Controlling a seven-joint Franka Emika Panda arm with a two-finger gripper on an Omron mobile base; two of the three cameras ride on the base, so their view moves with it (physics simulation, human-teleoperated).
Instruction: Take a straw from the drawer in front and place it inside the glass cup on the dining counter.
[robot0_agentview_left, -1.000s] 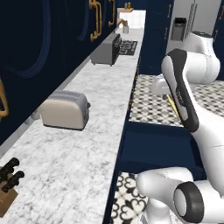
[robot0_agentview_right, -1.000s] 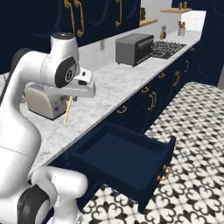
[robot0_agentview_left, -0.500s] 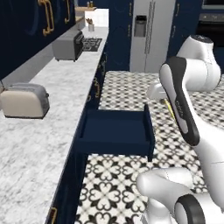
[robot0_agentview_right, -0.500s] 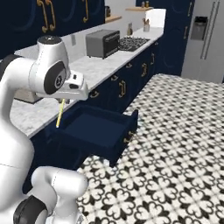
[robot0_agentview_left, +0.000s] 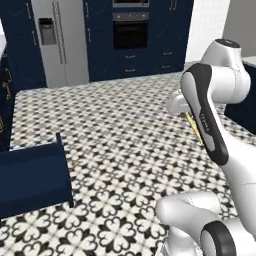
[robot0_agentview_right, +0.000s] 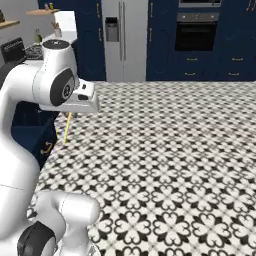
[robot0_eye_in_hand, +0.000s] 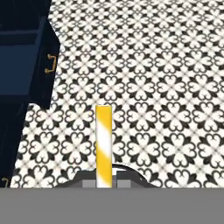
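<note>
My gripper (robot0_eye_in_hand: 103, 183) is shut on the straw (robot0_eye_in_hand: 103, 144), a thin yellow stick with pale stripes that points away from the hand over the patterned floor. The straw (robot0_agentview_left: 194, 128) hangs slanted below the hand in the left base view. In the right base view the straw (robot0_agentview_right: 67, 128) hangs straight down under the gripper (robot0_agentview_right: 71, 113). The open navy drawer (robot0_agentview_left: 35, 177) juts out at the lower left, and the drawer (robot0_eye_in_hand: 22, 65) also sits at the upper left of the hand view. The glass cup is out of view.
Black-and-white patterned floor (robot0_agentview_left: 125, 125) spreads ahead. At the far wall stand a steel fridge (robot0_agentview_right: 122, 40) and a built-in oven (robot0_agentview_right: 196, 35) among navy cabinets. A navy block with a pale top (robot0_agentview_left: 246, 100) shows at the right edge; I cannot tell whether it is the dining counter.
The whole picture has swung as the base turns: the cream toaster has left the views, fridge and oven have come in. The straw stays in the shut gripper.
</note>
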